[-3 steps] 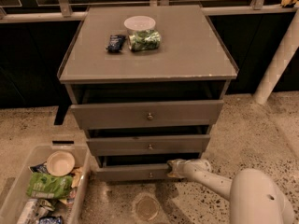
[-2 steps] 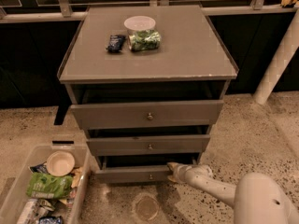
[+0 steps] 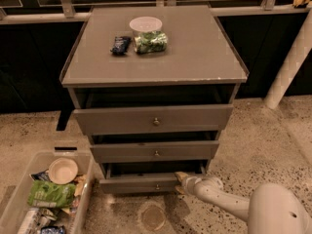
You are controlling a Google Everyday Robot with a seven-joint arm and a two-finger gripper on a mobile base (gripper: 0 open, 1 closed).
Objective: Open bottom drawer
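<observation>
The bottom drawer (image 3: 136,184) is the lowest, narrowest grey front of the cabinet, with a small round knob (image 3: 157,186) at its centre. It stands slightly pulled out, with a dark gap above it. My gripper (image 3: 181,183) reaches in from the lower right on a white arm and sits at the drawer's right end, just right of the knob, touching the front near its top edge.
Two wider grey drawers (image 3: 153,120) above also stand partly out. On the cabinet top (image 3: 195,52) lie a lidded clear tub (image 3: 147,34) and a dark packet (image 3: 120,45). A clear bin (image 3: 19,194) with a bowl and snack bags sits on the floor at left. A white post (image 3: 287,67) stands right.
The gripper and forearm have shifted a little rightward and lower along the bottom drawer's front. The drawer has come out a little further.
</observation>
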